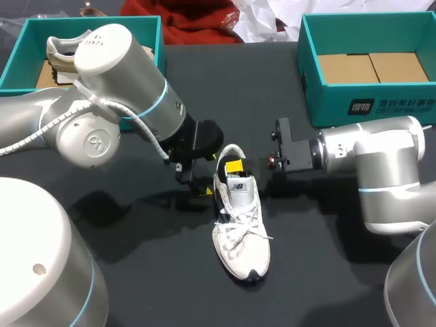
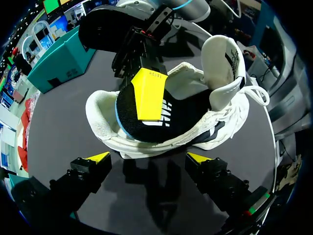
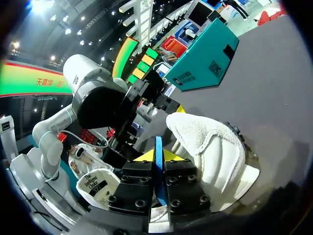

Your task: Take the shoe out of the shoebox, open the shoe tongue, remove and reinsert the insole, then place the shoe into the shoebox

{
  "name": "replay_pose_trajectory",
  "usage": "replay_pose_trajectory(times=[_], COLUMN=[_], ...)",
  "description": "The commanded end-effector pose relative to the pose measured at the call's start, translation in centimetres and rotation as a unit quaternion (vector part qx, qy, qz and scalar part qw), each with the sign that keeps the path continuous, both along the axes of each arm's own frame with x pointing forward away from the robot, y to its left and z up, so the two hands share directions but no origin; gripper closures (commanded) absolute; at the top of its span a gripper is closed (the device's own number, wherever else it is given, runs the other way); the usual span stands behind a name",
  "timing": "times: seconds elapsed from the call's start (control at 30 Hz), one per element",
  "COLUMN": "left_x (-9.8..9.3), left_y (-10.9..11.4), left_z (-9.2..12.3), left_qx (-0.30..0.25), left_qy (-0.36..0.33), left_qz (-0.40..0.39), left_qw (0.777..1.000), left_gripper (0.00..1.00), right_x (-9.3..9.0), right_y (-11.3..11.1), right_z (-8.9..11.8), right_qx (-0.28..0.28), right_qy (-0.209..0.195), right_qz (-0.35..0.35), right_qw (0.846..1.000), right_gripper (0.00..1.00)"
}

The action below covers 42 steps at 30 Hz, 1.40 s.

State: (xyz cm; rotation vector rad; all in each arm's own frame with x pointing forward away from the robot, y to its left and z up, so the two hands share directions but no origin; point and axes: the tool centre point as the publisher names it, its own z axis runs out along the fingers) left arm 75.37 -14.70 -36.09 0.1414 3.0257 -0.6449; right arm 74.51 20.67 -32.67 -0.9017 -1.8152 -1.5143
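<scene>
White shoe [image 1: 240, 225] on black table [image 1: 320, 272], toe nearest, laced. Small logo tag on tongue [image 1: 238, 185].
Left gripper [image 1: 201, 185] just beside heel, fingers spread, nothing between them.
Right gripper [image 1: 234, 165] at heel opening, fingers pinched on black, blue-edged insole [image 2: 186, 115]. White print on insole, partly covered.
Far right: teal shoebox [image 1: 310, 75], white label print on side.
Far left: second teal box [image 1: 13, 65], another shoe [image 1: 65, 51] inside.

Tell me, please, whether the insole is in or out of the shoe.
Partly out: the right tool pinches the insole, its heel end raised above the shoe collar.
</scene>
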Motion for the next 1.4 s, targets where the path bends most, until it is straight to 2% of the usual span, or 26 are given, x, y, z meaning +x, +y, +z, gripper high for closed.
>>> replay_pose_trajectory(times=[0.03,0.13,0.17,0.27,0.33,0.53,0.67,0.77,0.8,0.83,1.03,1.27,1.4], left_x=[0.0,0.0,0.0,0.0,0.0,0.0,-0.1,-0.1,-0.1,-0.1,-0.1,-0.1,0.0], left_y=[-0.1,-0.1,-0.1,-0.1,-0.1,-0.1,0.1,0.1,0.1,0.1,0.1,0.0,-0.1], left_z=[-0.1,-0.1,-0.1,-0.1,-0.1,-0.1,0.0,0.0,0.0,0.1,0.1,0.1,0.0], left_qx=[0.0,0.0,0.0,0.0,0.0,0.0,0.0,0.0,-0.001,-0.001,-0.001,-0.003,-0.003], left_qy=[-0.001,-0.001,-0.001,-0.001,-0.001,-0.001,-0.003,-0.004,-0.005,-0.005,-0.007,-0.006,-0.005], left_qz=[0.0,0.0,0.0,0.0,0.0,0.0,0.001,0.002,0.002,0.002,0.001,0.0,-0.001], left_qw=[1.0,1.0,1.0,1.0,1.0,1.0,1.0,1.0,1.0,1.0,1.0,1.0,1.0], left_gripper=[0.0,0.0,0.0,0.0,0.0,0.0,0.0,0.0,0.0,0.0,0.0,0.0,0.0], right_x=[-1.3,-1.3,-1.3,-0.9,-0.6,0.3,0.9,1.3,1.4,1.5,1.4,-0.3,-0.7], right_y=[0.2,0.1,0.1,0.3,0.5,0.6,0.5,0.5,0.5,0.4,0.5,0.5,0.4], right_z=[-0.3,0.2,0.5,1.2,1.7,3.1,3.3,3.2,3.1,2.9,1.9,0.2,0.0], right_qx=[-0.007,-0.006,-0.006,-0.009,-0.014,-0.022,-0.027,-0.028,-0.027,-0.026,-0.026,-0.033,-0.03], right_qy=[0.003,-0.008,-0.013,-0.029,-0.039,-0.061,-0.066,-0.065,-0.063,-0.061,-0.044,-0.008,-0.003], right_qz=[-0.006,-0.012,-0.013,-0.011,-0.009,0.0,0.002,0.002,0.003,0.002,0.0,-0.009,-0.013], right_qw=[1.0,1.0,1.0,0.999,0.999,0.998,0.997,0.998,0.998,0.998,0.999,0.999,0.999], right_gripper=[1.0,1.0,0.84,0.55,0.51,0.53,0.61,0.75,0.85,1.0,1.0,1.0,1.0])
